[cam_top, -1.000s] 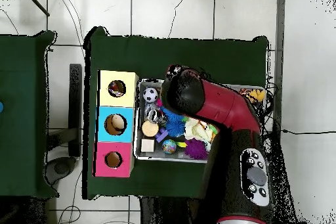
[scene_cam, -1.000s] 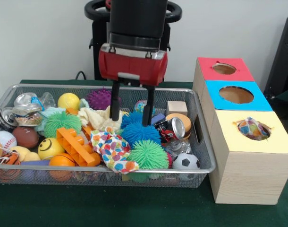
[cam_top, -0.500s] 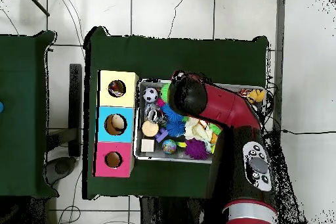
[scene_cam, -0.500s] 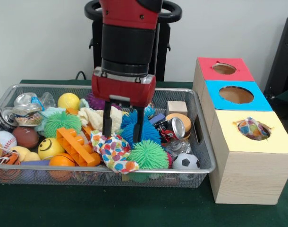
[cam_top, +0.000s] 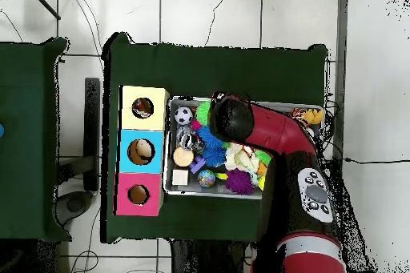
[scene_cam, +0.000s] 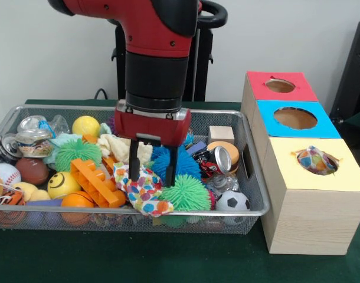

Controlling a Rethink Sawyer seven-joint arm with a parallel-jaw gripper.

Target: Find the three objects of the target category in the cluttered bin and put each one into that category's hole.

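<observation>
While a dark green cloth covers the table (scene_cam: pixel 168 262) on a pale tiled floor (cam_top: pixel 208 14), the red and black pincer (scene_cam: pixel 151 173) hangs with its fingers spread inside the silver wire-mesh bin (scene_cam: pixel 251 177).

Its black fingers straddle the crumpled white fabric with coloured dots (scene_cam: pixel 141 188), tips at the cloth; a second ago they stood higher and further back, over the spiky blue rubber ball (scene_cam: pixel 181 165). Just right of the pincer lies a spiky green rubber ball (scene_cam: pixel 187 193), left of it a ridged orange plastic block (scene_cam: pixel 96 181). Well to its right stands a pale wooden box (scene_cam: pixel 313 221) with red, blue and yellow tops; another dotted cloth (scene_cam: pixel 314 160) fills the yellow top's hole.
</observation>
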